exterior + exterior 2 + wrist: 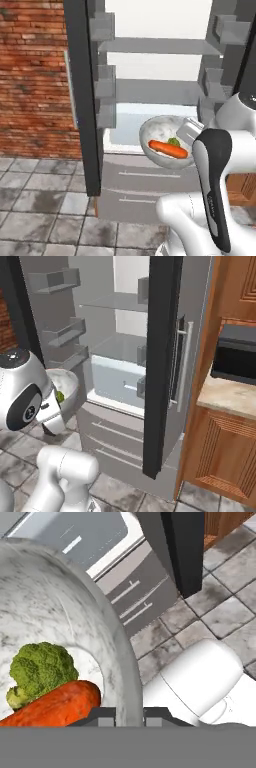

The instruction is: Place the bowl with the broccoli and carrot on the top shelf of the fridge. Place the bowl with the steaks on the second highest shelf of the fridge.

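Bowl [161,132] count: one, white with grey marbling, round and fairly deep. It is held in the air in front of the open fridge [150,75], roughly level with the pale drawer front, above the grey lower drawers. In the left base view it tilts toward the camera, so its contents show.

Contents: one carrot [168,149], orange and tapered, lying across the bowl's floor; one broccoli [173,141] floret, green and small, just behind the carrot and touching it. The hand view shows the floret pressed against the carrot's side.

Gripper [129,714]: the two dark fingertips sit close together on either side of the bowl's rim at the bottom of the hand view, clamped on the wall.

Fridge: both dark grey doors stand open, each with grey bins on the inside. Two shelves are counted in the pale interior: the top shelf [160,46], a thin clear slab, and the second highest shelf [155,90] beneath it. Both appear bare, though their rear portions are washed out by the bright back wall.
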